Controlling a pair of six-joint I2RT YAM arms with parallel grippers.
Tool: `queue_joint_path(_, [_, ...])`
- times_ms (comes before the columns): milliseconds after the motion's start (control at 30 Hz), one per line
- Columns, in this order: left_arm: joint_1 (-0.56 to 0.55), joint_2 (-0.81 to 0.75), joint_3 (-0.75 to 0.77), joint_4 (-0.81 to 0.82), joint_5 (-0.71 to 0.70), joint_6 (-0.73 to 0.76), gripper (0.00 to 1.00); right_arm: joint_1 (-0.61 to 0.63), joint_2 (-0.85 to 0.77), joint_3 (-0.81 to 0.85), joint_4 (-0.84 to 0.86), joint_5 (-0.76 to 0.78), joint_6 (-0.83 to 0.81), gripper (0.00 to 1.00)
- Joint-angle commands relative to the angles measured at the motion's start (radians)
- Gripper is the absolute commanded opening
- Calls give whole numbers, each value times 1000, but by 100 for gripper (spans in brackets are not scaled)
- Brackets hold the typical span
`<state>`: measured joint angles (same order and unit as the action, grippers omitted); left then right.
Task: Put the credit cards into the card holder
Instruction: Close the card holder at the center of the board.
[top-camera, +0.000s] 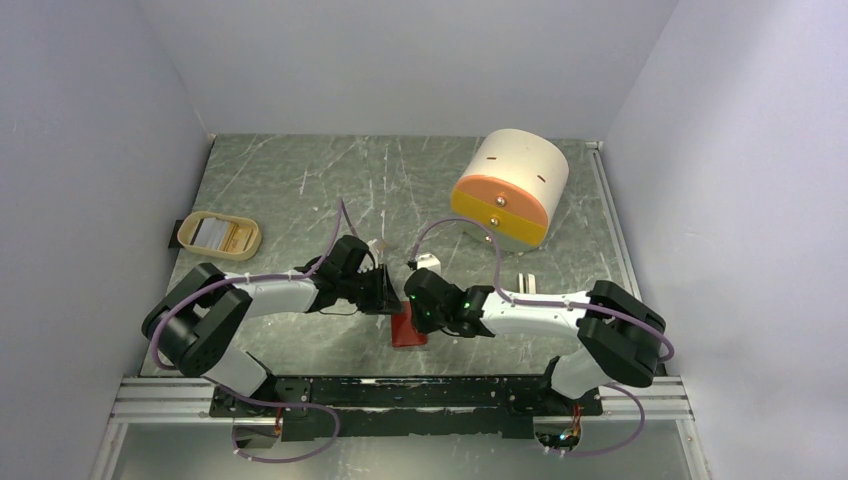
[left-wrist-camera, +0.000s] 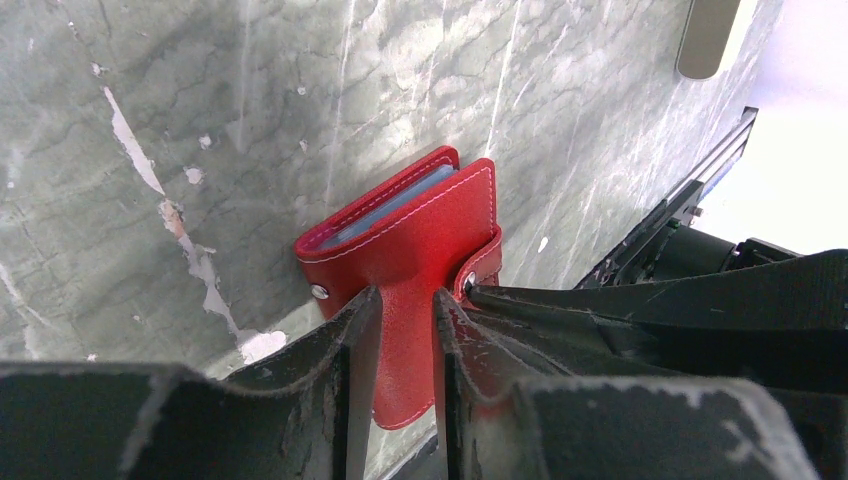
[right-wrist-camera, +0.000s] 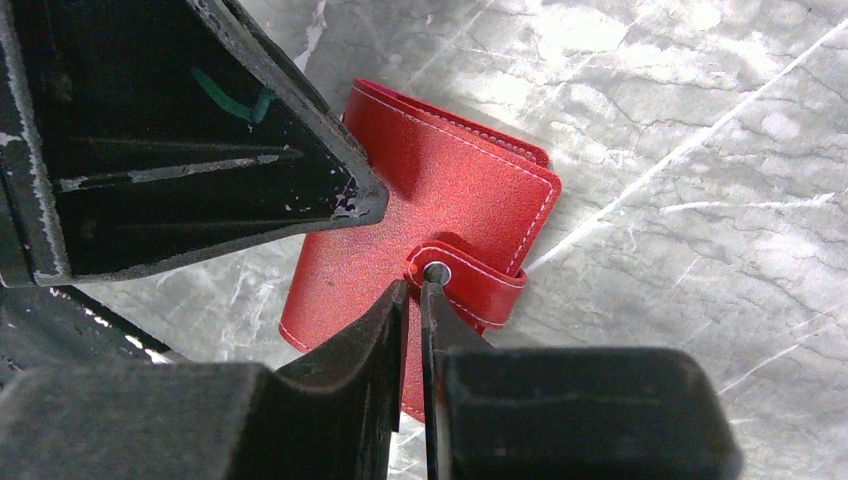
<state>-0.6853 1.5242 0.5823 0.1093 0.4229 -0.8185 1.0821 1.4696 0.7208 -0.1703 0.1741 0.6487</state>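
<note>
Left gripper (left-wrist-camera: 405, 305) is clamped on one flap of the small red leather-like folding card holder (left-wrist-camera: 420, 225), prob steadying it by the grey marbled worktop (top-camera: 300, 180) near edge, mid. Right gripper (right-wrist-camera: 420, 295) has jaws nearly together on its red snap tab (right-wrist-camera: 485, 285), imo to pop it open.

Red card holder (left-wrist-camera: 420, 235) with white stitching, pale blue pockets (left-wrist-camera: 395, 205); grey-green, white-veined table (left-wrist-camera: 150, 150).

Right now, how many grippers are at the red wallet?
2. The left gripper pinches a flap of the red wallet; the right gripper has its tips at the snap tab.
</note>
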Motion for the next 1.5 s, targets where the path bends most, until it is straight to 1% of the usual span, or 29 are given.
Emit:
queue_joint_path(0, [-11,16,24,11,7,8,31,-4,-23,8,-17,8,-12,14])
queue_joint_path(167, [-11,18,22,11,5,9,31,-6,-106,46,-78,11,-19,15])
queue_joint_path(300, [-14,20,15,20,5,5,31,-31,-137,39,-98,28,-29,16])
queue_joint_path(533, [-20,28,20,20,3,4,31,-79,-117,8,-47,-28,-36,17])
queue_joint_path(867, [-24,37,26,16,-1,2,31,-89,-44,-8,11,-91,-36,17])
queue_joint_path(1200, [-28,45,35,7,-7,8,31,-88,-42,-54,43,-124,-18,17])
queue_joint_path(1467, [-28,48,34,8,-8,7,30,-89,-29,-57,58,-137,-14,16])
